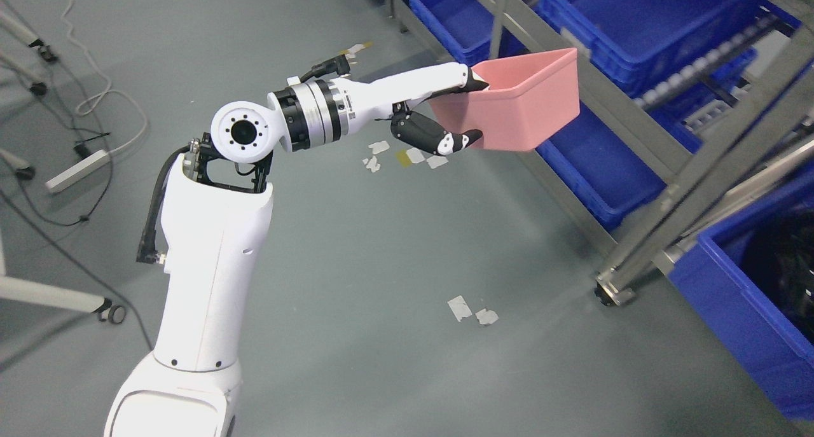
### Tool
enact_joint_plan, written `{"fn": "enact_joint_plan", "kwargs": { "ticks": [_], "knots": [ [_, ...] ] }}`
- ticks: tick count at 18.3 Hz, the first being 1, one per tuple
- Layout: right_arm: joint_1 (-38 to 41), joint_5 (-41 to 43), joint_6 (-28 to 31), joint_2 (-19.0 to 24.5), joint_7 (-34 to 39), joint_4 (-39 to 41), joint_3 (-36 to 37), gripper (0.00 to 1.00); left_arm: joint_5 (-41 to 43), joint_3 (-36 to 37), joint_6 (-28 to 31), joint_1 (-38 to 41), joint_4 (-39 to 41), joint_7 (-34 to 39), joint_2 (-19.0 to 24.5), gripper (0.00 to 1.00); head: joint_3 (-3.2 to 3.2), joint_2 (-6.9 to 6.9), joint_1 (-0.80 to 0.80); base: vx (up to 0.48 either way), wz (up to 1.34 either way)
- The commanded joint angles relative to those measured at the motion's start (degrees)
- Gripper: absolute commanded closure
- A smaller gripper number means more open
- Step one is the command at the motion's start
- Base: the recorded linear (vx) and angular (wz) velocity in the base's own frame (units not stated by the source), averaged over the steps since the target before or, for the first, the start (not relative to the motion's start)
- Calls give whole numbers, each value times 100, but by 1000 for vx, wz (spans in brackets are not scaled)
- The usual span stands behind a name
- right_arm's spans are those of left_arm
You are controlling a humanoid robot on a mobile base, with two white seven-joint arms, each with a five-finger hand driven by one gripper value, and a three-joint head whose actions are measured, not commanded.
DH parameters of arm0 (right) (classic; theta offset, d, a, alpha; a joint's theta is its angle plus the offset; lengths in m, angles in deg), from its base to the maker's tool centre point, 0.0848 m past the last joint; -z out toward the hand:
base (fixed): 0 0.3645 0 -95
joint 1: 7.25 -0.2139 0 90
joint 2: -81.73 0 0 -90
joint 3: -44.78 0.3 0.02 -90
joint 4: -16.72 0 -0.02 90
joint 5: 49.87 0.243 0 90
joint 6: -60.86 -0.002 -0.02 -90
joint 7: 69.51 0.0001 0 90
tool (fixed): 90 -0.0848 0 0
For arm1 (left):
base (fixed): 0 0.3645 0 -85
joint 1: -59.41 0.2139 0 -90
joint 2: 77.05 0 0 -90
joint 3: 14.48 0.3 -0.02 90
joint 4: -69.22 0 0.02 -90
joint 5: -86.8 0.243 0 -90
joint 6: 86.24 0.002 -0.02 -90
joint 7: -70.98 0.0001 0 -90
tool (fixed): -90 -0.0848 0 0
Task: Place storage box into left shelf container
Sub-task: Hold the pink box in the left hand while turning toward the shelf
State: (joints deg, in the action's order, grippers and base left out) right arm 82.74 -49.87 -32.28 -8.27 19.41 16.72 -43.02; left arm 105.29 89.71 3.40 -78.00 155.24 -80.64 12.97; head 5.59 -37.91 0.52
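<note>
A pink storage box (518, 103) hangs in the air beside the metal shelf (642, 138), tilted, its open top facing up and right. My left hand (461, 109) is shut on the box's near wall, one finger over the rim and the thumb (455, 142) under the base. The white left arm (210, 246) rises from the lower left. Blue shelf containers sit behind the box: at least one on the upper level (629, 23) and more than one on the lower level (604, 170). The right arm is out of sight.
A metal shelf post with a foot (613, 292) stands at right. Another blue bin (750, 303) sits at lower right. Tape scraps (470, 310) lie on the grey floor. Cables and a power strip (76, 170) lie at left, near wheeled stand legs (108, 310).
</note>
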Motion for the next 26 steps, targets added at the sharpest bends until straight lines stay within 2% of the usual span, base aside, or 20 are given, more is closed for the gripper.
{"fn": "enact_joint_plan", "kwargs": {
  "ticks": [1, 6, 11, 20, 26],
  "knots": [
    [-105, 0, -3, -100, 2, 100, 0, 1, -4, 127, -148, 610, 187, -8, 99, 98, 0, 0, 0, 139, 692],
    [-105, 0, -3, -100, 2, 100, 0, 1, -4, 92, -333, 803, 205, 1, 99, 98, 0, -2, 0, 243, 686],
    [-105, 0, -3, -100, 2, 100, 0, 1, -4, 48, -351, 821, 205, 18, 99, 97, 0, -2, 0, 468, 503],
    [-105, 0, -3, -100, 2, 100, 0, 1, -21, 48, -439, 1014, 222, 18, 99, 97, 0, -2, 0, 477, 30],
    [-105, 0, -3, -100, 2, 100, 0, 1, -21, 57, -483, 1445, 266, 18, 99, 97, 0, -2, 0, 438, -112]
  ]
}}
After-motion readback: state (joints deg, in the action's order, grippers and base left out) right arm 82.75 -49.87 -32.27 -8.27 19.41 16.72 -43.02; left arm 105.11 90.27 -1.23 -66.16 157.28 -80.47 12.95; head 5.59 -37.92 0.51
